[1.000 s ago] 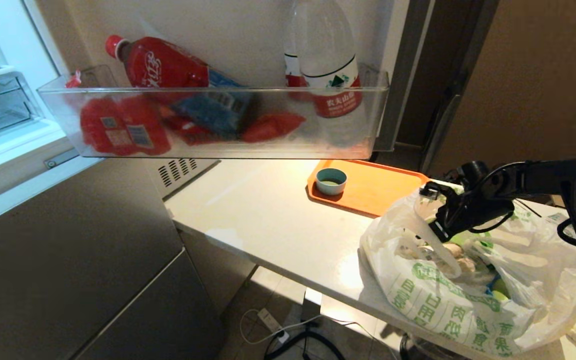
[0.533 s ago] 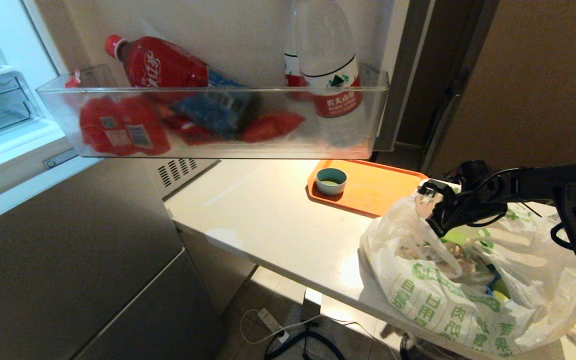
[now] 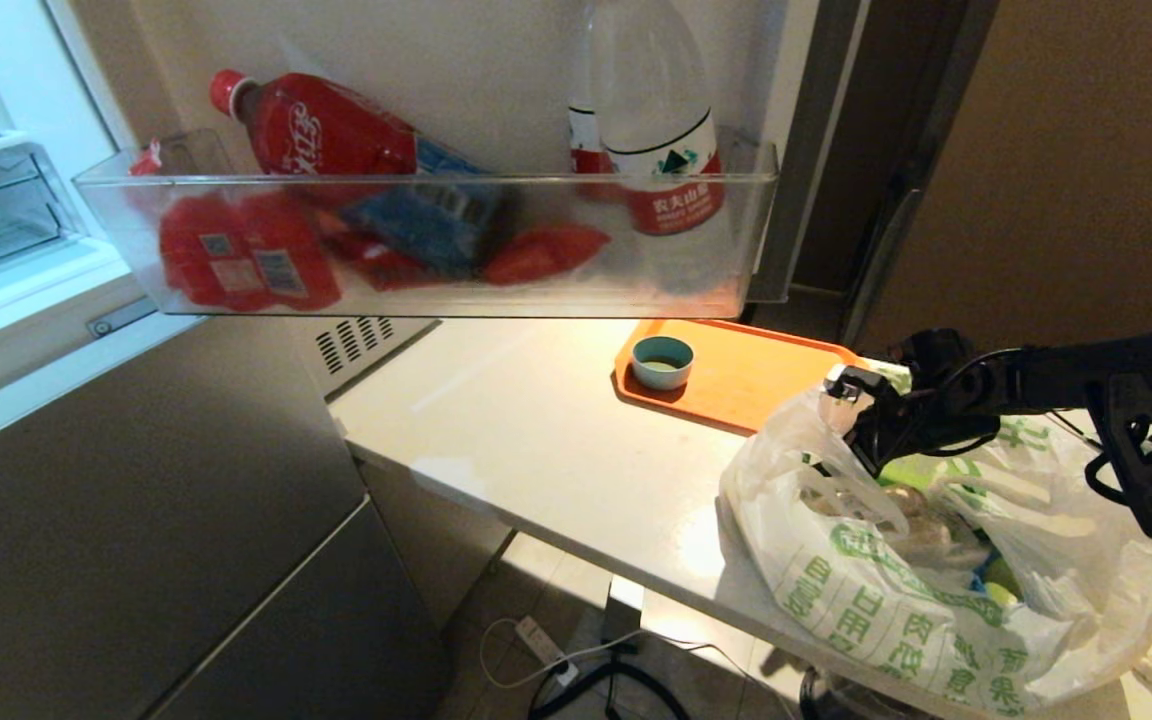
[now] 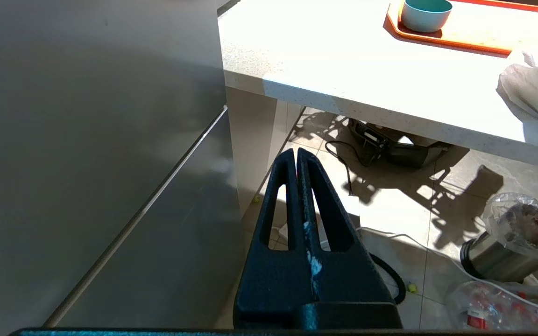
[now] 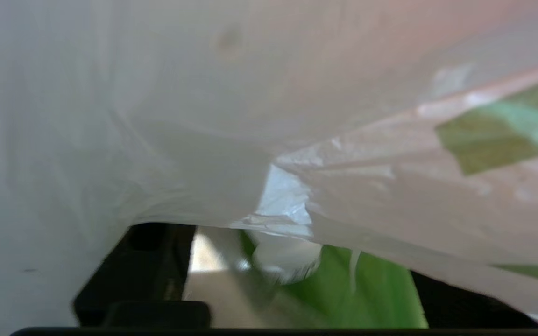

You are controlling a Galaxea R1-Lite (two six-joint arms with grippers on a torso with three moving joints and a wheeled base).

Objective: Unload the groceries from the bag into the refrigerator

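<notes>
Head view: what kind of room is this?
Most likely a home kitchen. An open refrigerator with drink bottles in its door shelf, a pale countertop carrying an orange tray, and a grocery bag all suggest it.

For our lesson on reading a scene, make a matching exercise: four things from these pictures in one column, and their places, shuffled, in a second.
Things:
1. teal cup
2. red drink bottle
3. plastic shopping bag
4. power strip

Places:
A. on the floor under the counter
B. on the orange tray
C. lying tilted in the clear door bin
D. on the white counter's near edge

Pairs: 1-B, 2-C, 3-D, 4-A
</notes>
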